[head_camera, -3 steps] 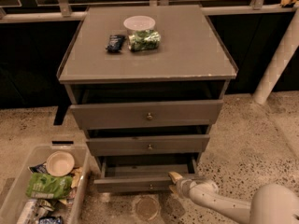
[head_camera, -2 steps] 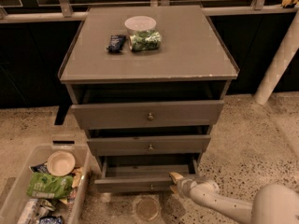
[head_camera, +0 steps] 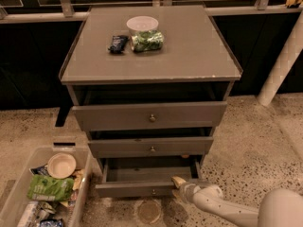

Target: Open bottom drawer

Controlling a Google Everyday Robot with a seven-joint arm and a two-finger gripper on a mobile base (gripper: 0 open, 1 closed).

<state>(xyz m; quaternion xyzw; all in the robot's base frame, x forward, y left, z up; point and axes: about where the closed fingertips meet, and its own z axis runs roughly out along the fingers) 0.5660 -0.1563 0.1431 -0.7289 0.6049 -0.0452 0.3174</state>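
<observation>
The bottom drawer (head_camera: pixel 132 189) of the grey cabinet (head_camera: pixel 189 56) stands pulled out, its inside showing dark and bare, with a small round knob (head_camera: pixel 153 191) at the centre of its front. My gripper (head_camera: pixel 179 182) sits at the right end of that drawer front, its yellow-tipped fingers (head_camera: pixel 178 180) touching the top edge. The white arm (head_camera: pixel 222 207) comes in from the lower right. The middle drawer (head_camera: pixel 151 147) and the top drawer (head_camera: pixel 149 116) above it are each slightly ajar.
On the cabinet top lie a white bowl (head_camera: pixel 142 23), a bag of greens (head_camera: pixel 147 40) and a dark packet (head_camera: pixel 117 43). A clear bin (head_camera: pixel 14 193) of snacks and a bowl stands on the floor at left. A white pillar (head_camera: pixel 283 60) rises at right.
</observation>
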